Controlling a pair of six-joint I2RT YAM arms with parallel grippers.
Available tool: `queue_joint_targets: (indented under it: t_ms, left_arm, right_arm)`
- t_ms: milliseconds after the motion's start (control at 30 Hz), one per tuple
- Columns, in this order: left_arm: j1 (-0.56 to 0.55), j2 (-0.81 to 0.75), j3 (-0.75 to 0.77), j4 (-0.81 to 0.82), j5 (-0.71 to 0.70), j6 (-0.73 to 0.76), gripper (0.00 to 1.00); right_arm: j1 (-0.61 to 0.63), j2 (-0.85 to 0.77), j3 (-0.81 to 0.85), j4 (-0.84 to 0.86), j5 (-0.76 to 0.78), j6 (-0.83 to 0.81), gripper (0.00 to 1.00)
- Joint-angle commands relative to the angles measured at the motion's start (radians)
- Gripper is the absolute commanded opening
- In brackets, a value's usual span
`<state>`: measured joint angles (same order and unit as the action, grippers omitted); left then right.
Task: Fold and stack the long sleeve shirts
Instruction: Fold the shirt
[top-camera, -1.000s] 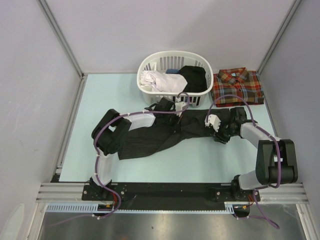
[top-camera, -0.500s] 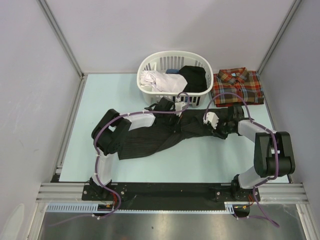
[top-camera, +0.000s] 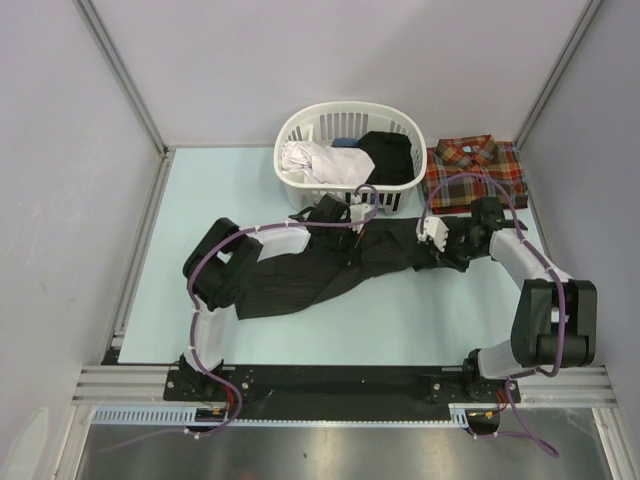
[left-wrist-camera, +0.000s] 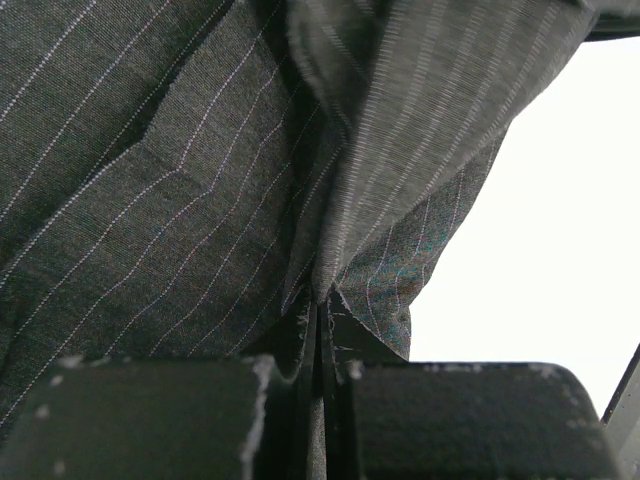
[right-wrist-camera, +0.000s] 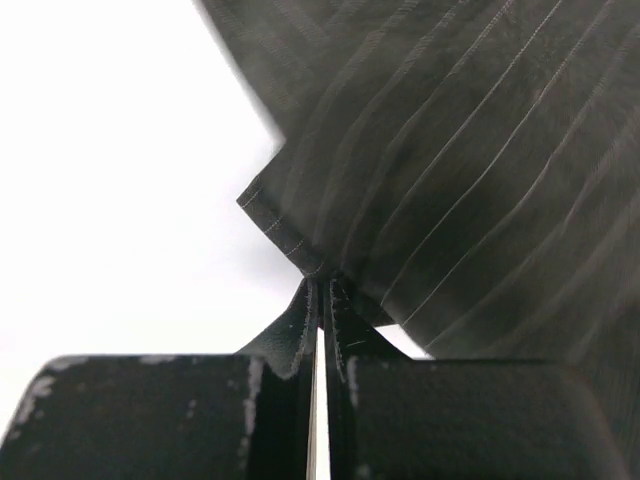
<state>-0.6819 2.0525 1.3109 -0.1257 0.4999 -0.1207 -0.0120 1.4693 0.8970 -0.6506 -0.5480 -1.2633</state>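
The black pinstriped long sleeve shirt (top-camera: 330, 270) lies rumpled across the middle of the table. My left gripper (top-camera: 357, 222) is shut on a fold of its cloth (left-wrist-camera: 330, 250) near the basket. At the shirt's right end my right gripper (top-camera: 432, 258) is shut on a hemmed corner (right-wrist-camera: 300, 250). The plaid long sleeve shirt (top-camera: 475, 175) lies folded at the back right, collar up, apart from both grippers.
A white laundry basket (top-camera: 300, 125) with white, blue and black clothes stands at the back centre, just behind the left gripper. Grey walls with metal rails close in the pale blue table (top-camera: 220, 190) on three sides.
My right gripper has closed on the black shirt's right corner and moved a little toward the plaid shirt. The left arm has stayed in place.
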Motion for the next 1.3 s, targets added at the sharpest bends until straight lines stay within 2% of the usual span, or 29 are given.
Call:
queue_joint_targets:
  t_ms: [0,67,233,467,800,900,1000,1033,1133,1267]
  left_arm:
    - [0.013,-0.026,0.017,-0.003,-0.017,0.01,0.0]
    - [0.012,-0.031,0.016,-0.005,-0.011,0.009,0.0]
    - [-0.001,-0.066,-0.002,-0.003,-0.004,0.029,0.0]
    - [-0.067,-0.129,-0.047,-0.031,-0.001,0.114,0.0]
    - [-0.273,-0.282,-0.189,-0.045,-0.02,0.3,0.03]
    - [-0.329,-0.32,-0.24,-0.04,-0.011,0.354,0.09]
    - [-0.372,-0.357,-0.297,-0.038,0.012,0.412,0.21]
    - [-0.38,-0.367,-0.306,-0.038,0.014,0.426,0.31]
    - [-0.387,-0.39,-0.337,-0.045,0.014,0.454,0.49]
    - [-0.384,-0.449,-0.366,-0.04,-0.007,0.501,0.55]
  right_arm:
    - [-0.016,-0.085,0.106,-0.325,-0.078,-0.201,0.0]
    - [-0.017,-0.098,0.126,-0.437,-0.081,-0.258,0.0]
    - [-0.019,-0.188,0.174,-0.637,-0.099,-0.281,0.0]
    - [-0.048,-0.388,0.235,-0.701,-0.124,-0.199,0.0]
    - [-0.192,-0.637,0.329,-0.742,-0.084,-0.102,0.0]
    - [-0.203,-0.702,0.341,-0.785,-0.03,-0.116,0.0]
    - [-0.203,-0.762,0.368,-0.839,-0.001,-0.126,0.0]
    - [-0.203,-0.777,0.375,-0.851,0.0,-0.133,0.0]
    - [-0.197,-0.857,0.373,-0.865,0.026,-0.148,0.0]
    - [-0.145,-0.922,0.373,-0.863,0.037,-0.143,0.0]
